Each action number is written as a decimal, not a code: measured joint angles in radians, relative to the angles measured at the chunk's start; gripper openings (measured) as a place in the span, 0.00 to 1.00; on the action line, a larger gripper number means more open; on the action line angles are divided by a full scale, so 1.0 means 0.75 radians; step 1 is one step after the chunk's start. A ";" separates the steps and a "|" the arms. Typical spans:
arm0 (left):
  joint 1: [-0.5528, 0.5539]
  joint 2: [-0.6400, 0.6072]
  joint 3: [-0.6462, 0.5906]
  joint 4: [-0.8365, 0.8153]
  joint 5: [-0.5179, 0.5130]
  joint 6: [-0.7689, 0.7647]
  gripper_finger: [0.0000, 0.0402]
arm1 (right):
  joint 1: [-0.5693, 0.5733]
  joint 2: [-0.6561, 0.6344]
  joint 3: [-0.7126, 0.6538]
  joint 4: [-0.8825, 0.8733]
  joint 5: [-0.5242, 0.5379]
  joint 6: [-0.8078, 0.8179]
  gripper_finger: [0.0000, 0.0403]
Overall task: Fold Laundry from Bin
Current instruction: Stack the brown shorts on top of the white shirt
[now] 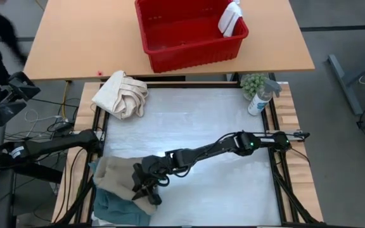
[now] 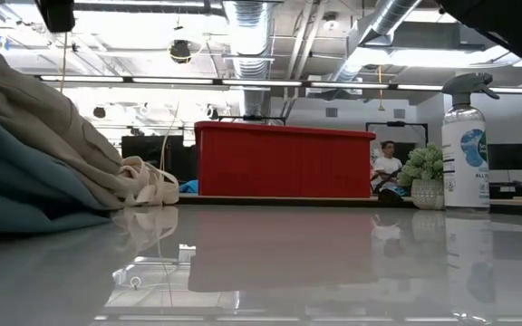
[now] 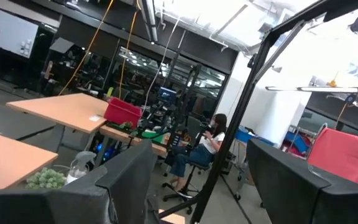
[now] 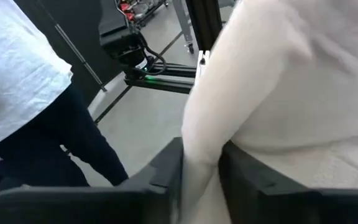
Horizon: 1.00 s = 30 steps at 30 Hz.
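Note:
Tan trousers (image 1: 114,172) lie on a teal garment (image 1: 116,208) at the table's near left corner; both also show in the low view, trousers (image 2: 53,136) over teal (image 2: 16,195). My right gripper (image 1: 146,190) reaches across the table to the trousers' right edge and is shut on them. My left gripper (image 3: 207,199) is raised off the table's left side, open, with nothing between its fingers. The red bin (image 1: 192,58) stands on the wooden table beyond, a white cloth (image 1: 230,18) hanging over its right rim. My right gripper pinches a raised fold of the tan trousers (image 4: 201,163) between its two fingers (image 4: 253,183). It comes from the table's right, slanting slightly down. The cloth bulges up past the fingers, and the rest of the trousers lies on the teal garment.
A cream canvas bundle with loop handles (image 1: 120,95) lies at the table's far left. A spray bottle (image 1: 258,98) and a small potted plant (image 1: 252,82) stand at the far right. A person (image 4: 23,93) stands beyond the table's left side.

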 joint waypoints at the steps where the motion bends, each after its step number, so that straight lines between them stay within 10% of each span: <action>1: 0.000 0.000 0.000 -0.011 0.000 0.012 0.63 | 0.007 0.000 0.000 0.001 0.011 -0.001 0.35; 10: -0.001 -0.001 0.000 -0.162 0.008 0.071 0.63 | 0.062 -0.009 0.000 0.067 0.127 -0.040 0.55; 21: 0.188 0.004 -0.129 -0.868 -0.080 0.582 0.61 | 0.048 -0.394 0.000 -0.084 0.473 -0.058 0.48; 27: 0.284 0.019 -0.319 -0.881 0.042 0.744 0.60 | 0.097 -0.684 0.005 -0.162 0.621 -0.280 0.39; 30: 0.278 0.140 -0.411 -0.849 0.361 0.835 0.57 | 0.130 -0.804 0.005 -0.299 0.741 -0.321 0.36</action>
